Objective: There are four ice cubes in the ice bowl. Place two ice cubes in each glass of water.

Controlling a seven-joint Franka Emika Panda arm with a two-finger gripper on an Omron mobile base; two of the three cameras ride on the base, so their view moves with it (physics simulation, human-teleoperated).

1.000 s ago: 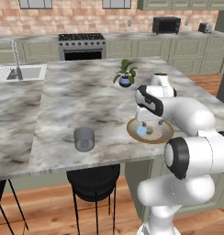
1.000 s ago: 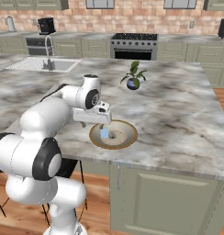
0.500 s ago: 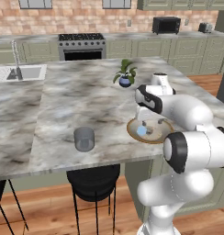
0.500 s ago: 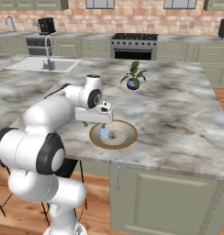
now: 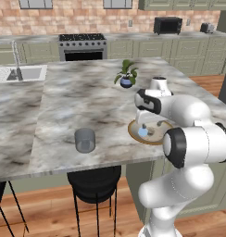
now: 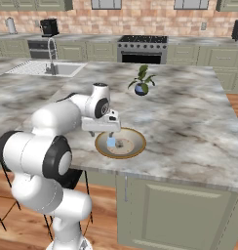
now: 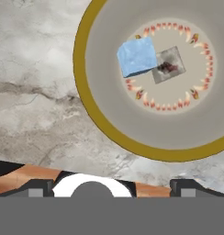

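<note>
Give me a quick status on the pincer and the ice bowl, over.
Pincer open, empty, over the ice bowl. One blue ice cube visible in the bowl, beside a grey translucent one. One glass of water off to the side. Nothing in the way.

Arm (image 5: 179,109) slightly lower over bowl (image 5: 157,137)

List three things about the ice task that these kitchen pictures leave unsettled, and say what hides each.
1. Ice cube count: hand view shows one blue cube plus a grey square; the others can't be made out.
2. Ice bowl: left base view, the arm covers much of it.
3. Second glass: only one glass of water is identifiable; the dark cylinder behind the arm is a bar stool.
</note>
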